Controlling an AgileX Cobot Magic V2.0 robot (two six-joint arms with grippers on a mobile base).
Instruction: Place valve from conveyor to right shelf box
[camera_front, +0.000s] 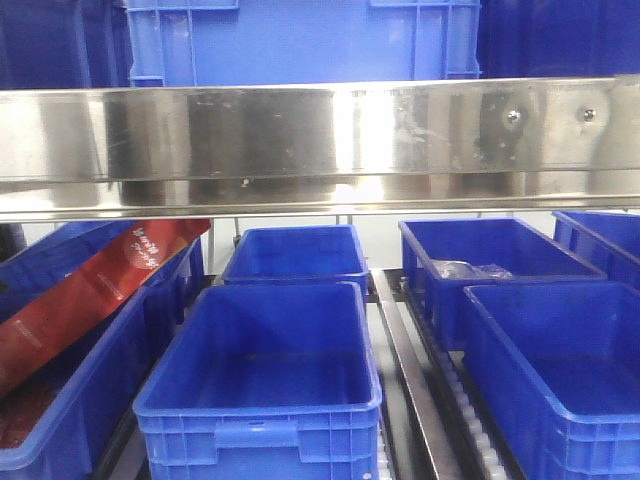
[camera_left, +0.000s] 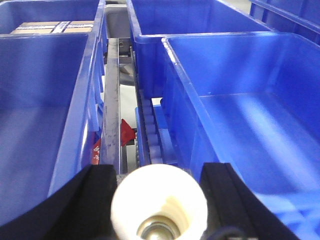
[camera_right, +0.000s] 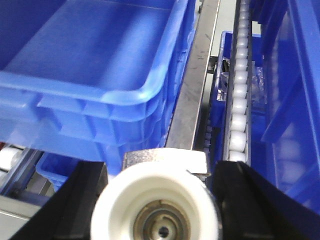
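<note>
In the left wrist view a white round valve (camera_left: 159, 200) with a metal core sits between the black fingers (camera_left: 95, 200) of my left gripper (camera_left: 160, 172), which is shut on it. It hangs over the rail between two blue shelf boxes; the nearer one on the right (camera_left: 250, 115) looks empty. In the right wrist view my right gripper (camera_right: 161, 170) is shut on a second white valve (camera_right: 156, 205) with a grey metal body, above a steel rail (camera_right: 192, 100). The front view shows the right shelf boxes (camera_front: 560, 370) but neither gripper. The conveyor is out of view.
A steel shelf beam (camera_front: 320, 140) crosses the front view under an upper blue crate (camera_front: 300, 40). A red package (camera_front: 90, 290) leans in the left box. The back right box (camera_front: 480, 260) holds a clear bag. White rollers (camera_right: 239, 110) run beside the rail. A cardboard carton (camera_left: 52, 26) lies in a far box.
</note>
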